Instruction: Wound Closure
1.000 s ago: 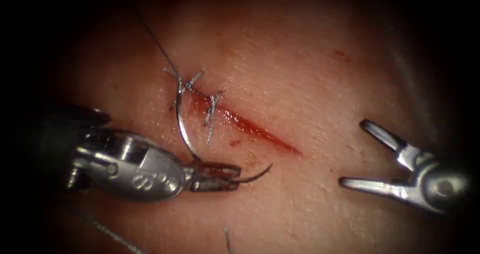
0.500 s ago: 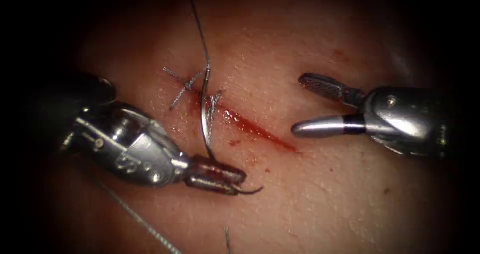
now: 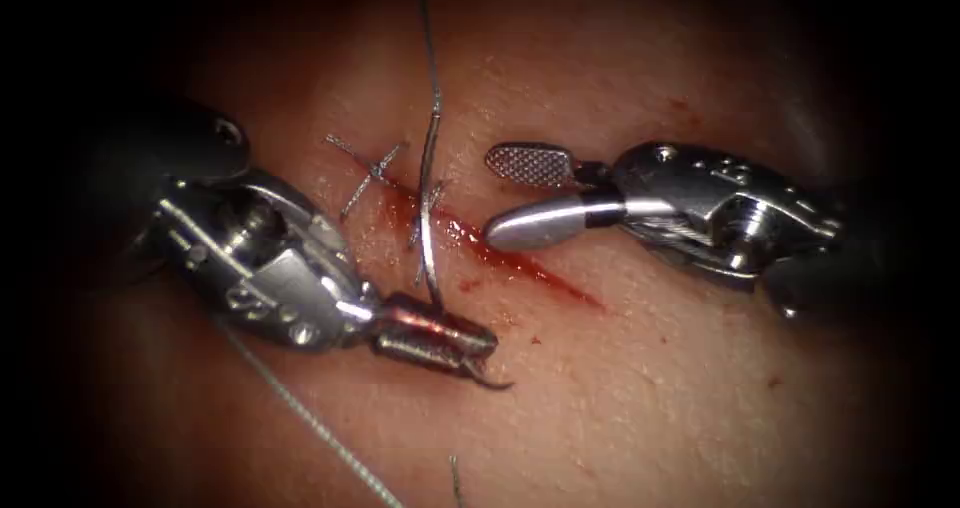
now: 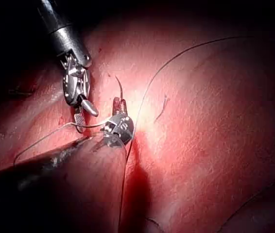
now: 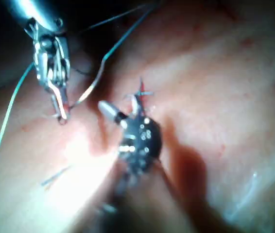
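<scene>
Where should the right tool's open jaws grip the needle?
Probably on the needle's bare mid-curve above the cut, approaching from its right. The left tool is shut near the tip end, and the right tool sits open just right of that upright shaft.

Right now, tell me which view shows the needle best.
The endoscope view: the needle arcs across the cut, gripped near its tip by the left tool, free of the tissue. The left wrist view shows a thin sliver. In the right wrist view I cannot make it out reliably.

Probably a surgical training bench: stitched tissue (image 3: 640, 388) lit under an endoscope.
</scene>
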Robot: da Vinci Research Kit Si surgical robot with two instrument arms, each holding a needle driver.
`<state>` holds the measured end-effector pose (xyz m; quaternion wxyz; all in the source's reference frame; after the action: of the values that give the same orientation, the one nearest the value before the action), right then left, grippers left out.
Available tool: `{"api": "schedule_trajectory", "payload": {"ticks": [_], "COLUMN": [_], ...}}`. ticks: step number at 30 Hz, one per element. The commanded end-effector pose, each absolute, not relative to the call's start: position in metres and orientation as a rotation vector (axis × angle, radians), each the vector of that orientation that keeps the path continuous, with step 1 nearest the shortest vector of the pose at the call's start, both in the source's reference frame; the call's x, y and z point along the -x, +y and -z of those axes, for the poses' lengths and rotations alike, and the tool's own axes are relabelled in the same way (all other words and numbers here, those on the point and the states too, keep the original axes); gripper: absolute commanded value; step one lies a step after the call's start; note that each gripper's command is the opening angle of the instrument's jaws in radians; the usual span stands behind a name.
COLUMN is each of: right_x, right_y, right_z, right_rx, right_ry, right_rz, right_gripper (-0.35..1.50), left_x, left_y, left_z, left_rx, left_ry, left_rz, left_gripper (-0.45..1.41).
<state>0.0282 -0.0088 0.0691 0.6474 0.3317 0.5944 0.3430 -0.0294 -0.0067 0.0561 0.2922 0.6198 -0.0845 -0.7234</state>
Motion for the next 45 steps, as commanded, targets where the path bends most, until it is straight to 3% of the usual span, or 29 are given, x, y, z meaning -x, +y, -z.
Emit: {"api": "schedule_trajectory", "payload": {"ticks": [1, 23, 30, 42, 45], "right_x": [-0.0291, -0.0314, -0.0318, -0.0320, -0.0320], "right_y": [-0.0093, -0.0096, -0.0103, -0.0110, -0.0109], "right_z": [-0.0693, -0.0689, -0.0690, -0.0692, -0.0692], "right_rx": [-0.762, -0.839, -0.877, -0.905, -0.909], "right_ry": [1.355, 1.414, 1.414, 1.404, 1.405], "right_rz": [-0.773, -0.806, -0.795, -0.803, -0.800], "right_gripper": [0.99, 0.89, 0.54, 0.41, 0.15], "left_x": [0.0300, 0.0310, 0.0311, 0.0314, 0.0314], "left_y": [-0.0071, -0.0081, -0.0082, -0.0083, -0.0084], "left_z": [-0.0568, -0.0576, -0.0574, -0.0570, -0.0570], "left_rx": [-1.646, -1.618, -1.616, -1.614, -1.614], "left_ry": [-0.220, -0.227, -0.227, -0.231, -0.231], "left_rz": [1.926, 1.891, 1.881, 1.869, 1.868], "left_gripper": [-0.45, -0.45, -0.45, -0.45, -0.45]}}
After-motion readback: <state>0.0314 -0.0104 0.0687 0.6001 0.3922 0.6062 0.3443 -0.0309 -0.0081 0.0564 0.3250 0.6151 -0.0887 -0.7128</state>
